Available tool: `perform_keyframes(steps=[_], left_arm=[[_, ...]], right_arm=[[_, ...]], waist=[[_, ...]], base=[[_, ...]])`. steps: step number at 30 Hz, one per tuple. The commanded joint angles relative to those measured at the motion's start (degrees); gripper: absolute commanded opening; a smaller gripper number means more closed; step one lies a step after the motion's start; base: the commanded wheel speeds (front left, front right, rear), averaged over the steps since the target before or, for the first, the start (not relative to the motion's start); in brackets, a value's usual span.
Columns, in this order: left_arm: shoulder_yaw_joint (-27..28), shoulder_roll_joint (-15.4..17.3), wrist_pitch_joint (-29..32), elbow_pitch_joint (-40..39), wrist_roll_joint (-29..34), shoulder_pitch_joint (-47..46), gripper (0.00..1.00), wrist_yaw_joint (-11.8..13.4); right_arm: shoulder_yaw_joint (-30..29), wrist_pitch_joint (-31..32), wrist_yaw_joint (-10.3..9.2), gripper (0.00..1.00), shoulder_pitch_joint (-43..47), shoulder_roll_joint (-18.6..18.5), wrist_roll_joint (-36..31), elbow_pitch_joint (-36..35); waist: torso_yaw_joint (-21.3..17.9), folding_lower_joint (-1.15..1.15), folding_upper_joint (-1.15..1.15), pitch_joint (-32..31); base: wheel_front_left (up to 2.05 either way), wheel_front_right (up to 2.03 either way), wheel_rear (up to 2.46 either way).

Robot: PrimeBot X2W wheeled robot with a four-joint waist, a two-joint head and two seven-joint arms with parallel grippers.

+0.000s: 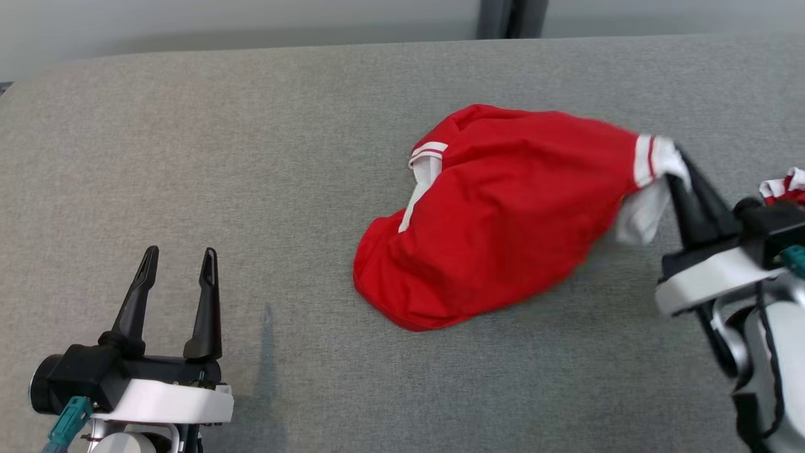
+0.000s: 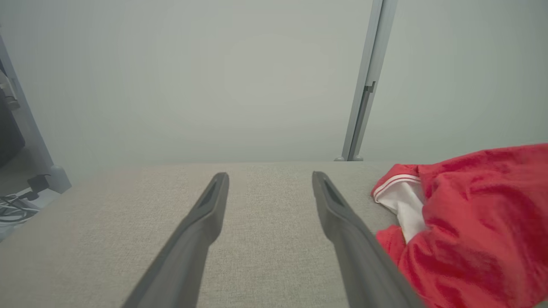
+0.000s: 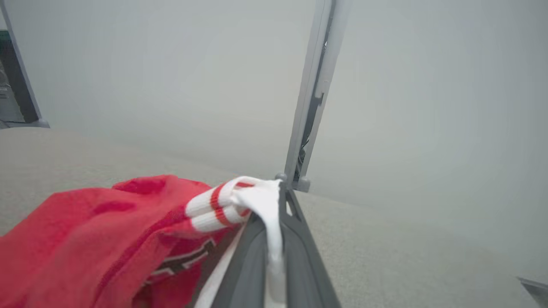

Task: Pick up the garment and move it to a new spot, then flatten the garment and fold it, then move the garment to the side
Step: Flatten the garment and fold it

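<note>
Garment (image 1: 497,214): red with white trim, bunched on the grey worktop (image 1: 251,157), right of centre in the head view, its right edge raised.
Right end effector (image 1: 682,160): fingers clamped on the garment's white, red-striped cuff (image 3: 222,207).
Left end effector (image 1: 181,258): fingers spread wide, empty, well left of the garment.

no writing i can read anywhere. the red garment (image 3: 85,239) carries a black-and-white print, seen in the right wrist view at about seven o'clock, but only a folded scrap of it shows and no letters come clear. a small pale tag on the white cuff of the left gripper (image 1: 181,253) is too tiny to read.
</note>
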Motion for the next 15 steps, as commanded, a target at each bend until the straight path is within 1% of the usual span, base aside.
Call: perform_keyframes(steps=[1,4,6,9,12,15], left_arm=[[0.2,0.3,-0.3,0.1,0.0,-0.8,1.00,-0.2],[0.2,0.2,-0.3,0.4,0.1,-0.9,1.00,-0.4],[0.2,0.1,-0.4,0.6,0.2,-0.9,1.00,-0.6],[0.0,-0.1,-0.4,0.9,0.2,-0.7,1.00,-0.7],[-0.1,-0.4,-0.4,1.0,0.3,-1.0,1.00,-0.9],[0.0,-0.6,-0.4,1.1,0.3,-1.3,1.00,-1.2]], right_arm=[[-0.4,-0.1,-0.02,0.00,-1.2,-0.8,-1.4,-2.1],[-0.1,1.0,-0.02,0.00,-3.8,-2.5,-4.6,-8.7],[2.3,2.4,-0.02,0.00,-4.9,-3.5,-5.9,-12.5],[7.3,7.1,-0.02,0.00,-4.5,-4.6,-5.0,-15.2],[11.5,11.2,-0.02,0.00,-0.8,-5.4,-2.3,-14.2],[14.4,13.1,-0.02,0.00,3.3,-5.8,0.2,-11.7]], waist=[[-0.7,0.00,0.00,-0.4],[-1.4,0.00,0.00,-0.7],[-1.7,0.00,0.00,-1.0],[-1.9,0.00,0.00,-1.0],[-1.9,0.00,0.00,-0.7],[-2.1,0.00,0.00,-0.3]], base=[[0.00,0.00,0.00],[0.00,0.00,0.00],[0.00,0.00,0.00],[0.00,0.00,0.00],[0.00,0.00,0.00],[0.00,0.00,0.00]])
